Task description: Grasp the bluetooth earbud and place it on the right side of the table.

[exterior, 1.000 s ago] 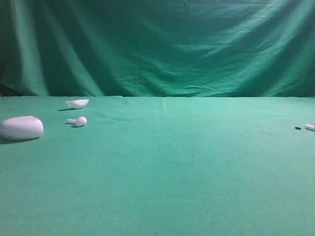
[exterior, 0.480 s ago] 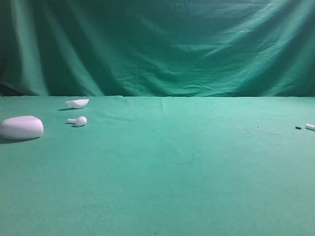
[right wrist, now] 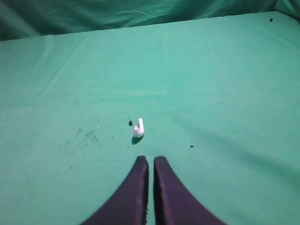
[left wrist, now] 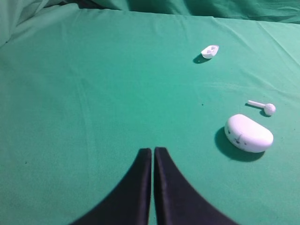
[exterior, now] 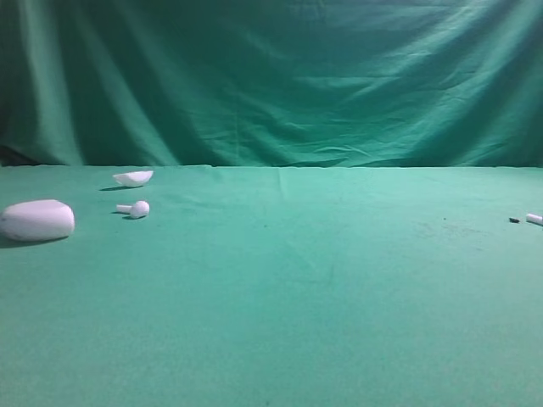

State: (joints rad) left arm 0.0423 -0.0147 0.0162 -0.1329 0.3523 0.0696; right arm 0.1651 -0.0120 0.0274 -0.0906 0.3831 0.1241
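A tiny white earbud lies on the green table at the left, between the white shell and the oval case; it also shows in the left wrist view. A look-alike earbud lies at the far right edge, and in the right wrist view it is just ahead of my right gripper. My right gripper is shut and empty. My left gripper is shut and empty, well short and left of the case. Neither gripper shows in the exterior high view.
A large white oval case sits at the far left, also in the left wrist view. A white shallow shell lies behind the left earbud, also seen by the left wrist. A small dark speck lies beside the right earbud.
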